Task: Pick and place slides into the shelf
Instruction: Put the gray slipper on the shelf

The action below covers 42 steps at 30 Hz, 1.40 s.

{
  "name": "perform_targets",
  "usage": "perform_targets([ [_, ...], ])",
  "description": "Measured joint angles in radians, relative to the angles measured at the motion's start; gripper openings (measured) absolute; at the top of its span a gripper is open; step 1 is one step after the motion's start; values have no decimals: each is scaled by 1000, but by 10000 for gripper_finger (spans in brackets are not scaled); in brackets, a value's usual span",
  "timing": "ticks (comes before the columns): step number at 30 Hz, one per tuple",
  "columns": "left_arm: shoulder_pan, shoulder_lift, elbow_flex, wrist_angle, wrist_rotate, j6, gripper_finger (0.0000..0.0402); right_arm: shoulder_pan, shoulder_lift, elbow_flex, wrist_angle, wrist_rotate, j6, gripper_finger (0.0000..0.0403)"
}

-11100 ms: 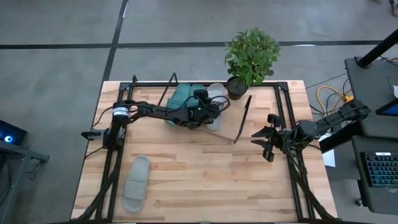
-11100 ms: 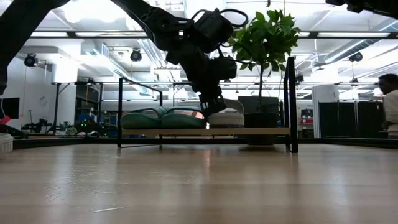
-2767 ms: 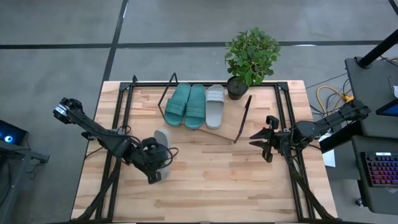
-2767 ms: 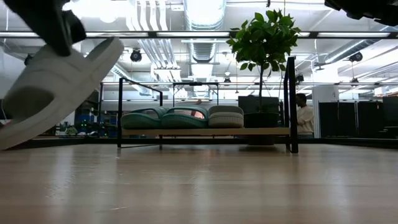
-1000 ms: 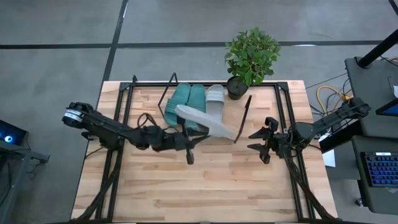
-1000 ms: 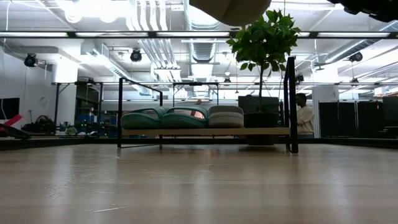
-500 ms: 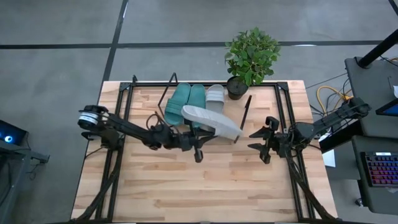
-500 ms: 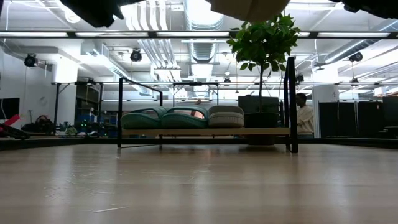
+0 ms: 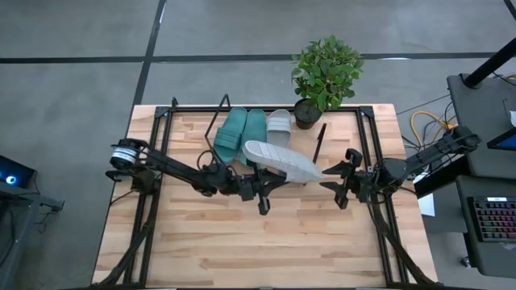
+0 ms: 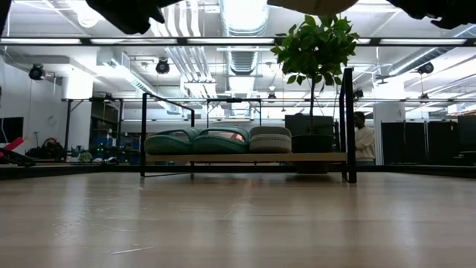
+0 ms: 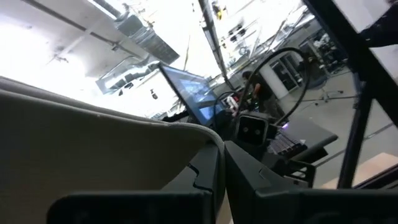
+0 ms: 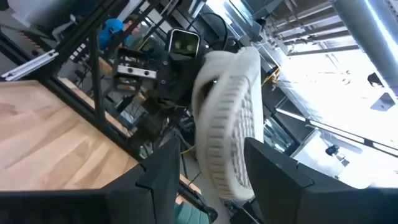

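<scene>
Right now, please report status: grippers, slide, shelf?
Left gripper shut on grey slide, held above shelf. Right gripper open, waiting beside. Three slides already shelved.

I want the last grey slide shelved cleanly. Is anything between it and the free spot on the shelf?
Nothing visible. The left gripper holds the grey slide up beside the shelf, whose free spot lies right of the three shelved slides. The open right gripper waits farther right.
</scene>
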<state>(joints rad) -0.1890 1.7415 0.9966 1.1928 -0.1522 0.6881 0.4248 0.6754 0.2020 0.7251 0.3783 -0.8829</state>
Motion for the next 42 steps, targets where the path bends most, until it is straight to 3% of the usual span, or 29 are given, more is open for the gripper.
perform_targets([
  [20, 5, 95, 89, 8, 44, 0, 0, 0, 0, 0, 5, 0, 39, 166],
  [25, 5, 95, 89, 1, 43, 1, 0, 0, -1, -1, 20, 1, 45, 123],
  [30, 5, 95, 89, -8, 43, 2, 0, 0, -1, -1, 24, 9, 56, 33],
  [42, 5, 95, 88, -20, 41, 3, 0, 0, -1, -1, 31, 17, 86, 26],
])
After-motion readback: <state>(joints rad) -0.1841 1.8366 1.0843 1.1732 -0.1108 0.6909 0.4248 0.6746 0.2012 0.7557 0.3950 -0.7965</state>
